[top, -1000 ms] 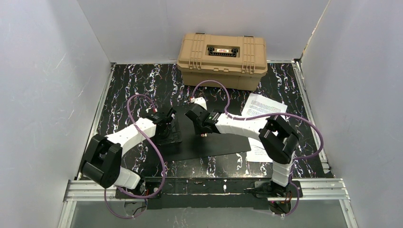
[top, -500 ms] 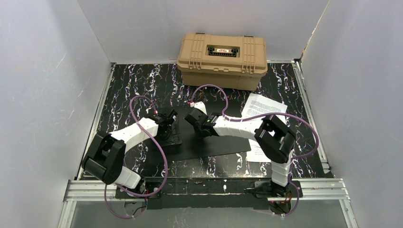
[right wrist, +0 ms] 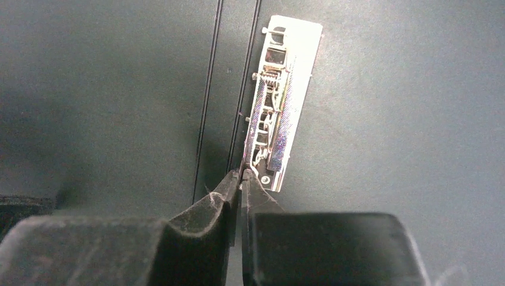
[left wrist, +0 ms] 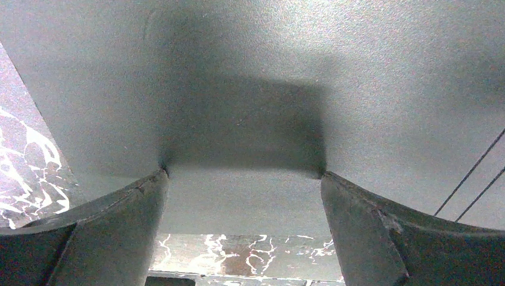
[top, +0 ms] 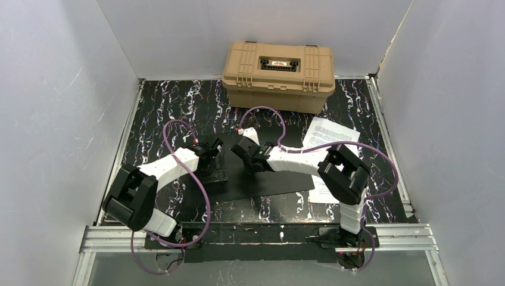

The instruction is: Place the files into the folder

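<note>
The folder lies open on the table, black inside up, between the two arms. A metal clip is fixed beside its spine creases. My right gripper points down at the clip's near end, its jaws closed to a sliver on the clip's thin edge. In the top view the right gripper sits over the folder's middle. My left gripper is wide open, its fingertips against the folder's left flap; from above it is at the folder's left part. The files, white printed sheets, lie to the right, partly under the right arm.
A tan plastic hard case stands at the back centre of the black marbled table. White walls close in the left, right and back. A metal rail runs along the near edge by the arm bases.
The right gripper's jaws have closed down onto the clip and its wrist has dropped slightly. The left arm edged a little and stays open on the flap.
</note>
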`<act>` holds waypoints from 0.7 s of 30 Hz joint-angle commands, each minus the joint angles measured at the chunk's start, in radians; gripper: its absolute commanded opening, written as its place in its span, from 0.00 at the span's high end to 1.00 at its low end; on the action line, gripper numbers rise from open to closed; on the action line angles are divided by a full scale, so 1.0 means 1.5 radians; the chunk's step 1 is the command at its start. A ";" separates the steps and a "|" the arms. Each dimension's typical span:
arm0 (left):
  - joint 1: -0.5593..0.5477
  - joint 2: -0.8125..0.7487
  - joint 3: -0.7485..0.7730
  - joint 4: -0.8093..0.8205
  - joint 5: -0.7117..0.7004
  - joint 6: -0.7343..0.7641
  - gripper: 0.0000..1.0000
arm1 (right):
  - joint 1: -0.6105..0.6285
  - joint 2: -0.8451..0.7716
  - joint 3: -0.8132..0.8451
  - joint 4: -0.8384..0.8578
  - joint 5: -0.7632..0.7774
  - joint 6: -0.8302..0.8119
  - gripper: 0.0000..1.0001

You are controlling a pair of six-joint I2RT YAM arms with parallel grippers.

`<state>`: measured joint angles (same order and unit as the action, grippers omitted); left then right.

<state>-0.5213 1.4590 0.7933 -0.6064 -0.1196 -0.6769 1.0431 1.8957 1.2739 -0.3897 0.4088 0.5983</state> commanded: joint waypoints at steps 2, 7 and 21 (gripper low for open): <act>-0.003 0.009 -0.003 -0.014 -0.015 -0.005 0.02 | 0.013 0.026 -0.024 -0.025 0.019 -0.003 0.87; -0.003 0.009 -0.002 -0.016 -0.016 -0.006 0.02 | 0.027 0.041 -0.029 -0.041 0.038 -0.005 0.89; -0.003 0.014 0.001 -0.022 -0.025 -0.005 0.02 | 0.039 0.073 -0.039 -0.080 0.090 -0.006 0.98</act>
<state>-0.5213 1.4612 0.7937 -0.6075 -0.1253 -0.6773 1.1042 1.9221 1.2659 -0.3901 0.5549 0.5865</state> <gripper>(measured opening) 0.981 0.038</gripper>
